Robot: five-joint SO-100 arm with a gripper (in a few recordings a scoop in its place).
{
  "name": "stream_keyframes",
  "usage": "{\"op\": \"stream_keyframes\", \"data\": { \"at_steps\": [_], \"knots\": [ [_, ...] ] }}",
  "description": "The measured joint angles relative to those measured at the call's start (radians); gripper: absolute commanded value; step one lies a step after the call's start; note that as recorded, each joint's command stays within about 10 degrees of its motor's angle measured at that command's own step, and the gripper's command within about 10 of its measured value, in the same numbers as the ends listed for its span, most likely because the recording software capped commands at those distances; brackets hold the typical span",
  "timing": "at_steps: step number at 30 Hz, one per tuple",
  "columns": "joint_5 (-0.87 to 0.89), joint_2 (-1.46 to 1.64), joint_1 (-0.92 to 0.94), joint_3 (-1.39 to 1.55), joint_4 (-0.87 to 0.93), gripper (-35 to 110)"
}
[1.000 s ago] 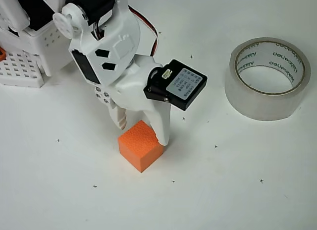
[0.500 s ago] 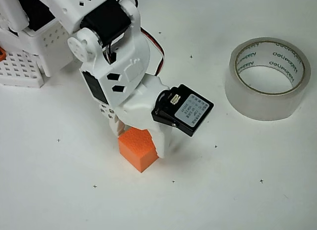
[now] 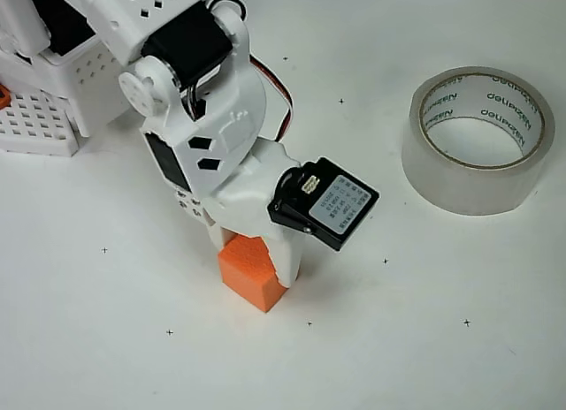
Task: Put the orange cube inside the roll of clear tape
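The orange cube (image 3: 250,276) rests on the white table in the overhead view, left of centre and low in the picture. My white gripper (image 3: 256,255) reaches down over it with a finger on each side; the right finger (image 3: 288,261) presses its right face, and the left finger is mostly hidden under the wrist. The jaws look shut on the cube. The roll of clear tape (image 3: 460,191) lies flat at the upper right with its hole facing up and green lettering on its core, well apart from the gripper.
A white perforated block (image 3: 35,123) with a small orange tab (image 3: 3,94) stands at the upper left beside the arm's base (image 3: 62,39). Small black cross marks dot the table. Bare table lies between the cube and the tape.
The arm came down over the cube and the fingers closed in on its sides. The cube shifted slightly right and down and turned a little.
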Motion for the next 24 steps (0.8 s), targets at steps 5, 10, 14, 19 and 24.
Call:
{"op": "stream_keyframes", "data": {
  "at_steps": [5,10,14,19,24],
  "knots": [
    [0.002,0.017,-0.021,0.000,0.002,24],
    [0.002,0.077,-0.071,-0.014,0.005,24],
    [-0.006,0.115,-0.117,-0.058,0.005,24],
    [-0.006,0.129,-0.189,-0.104,0.008,24],
    [0.012,0.129,-0.275,-0.192,0.069,24]
  ]
}}
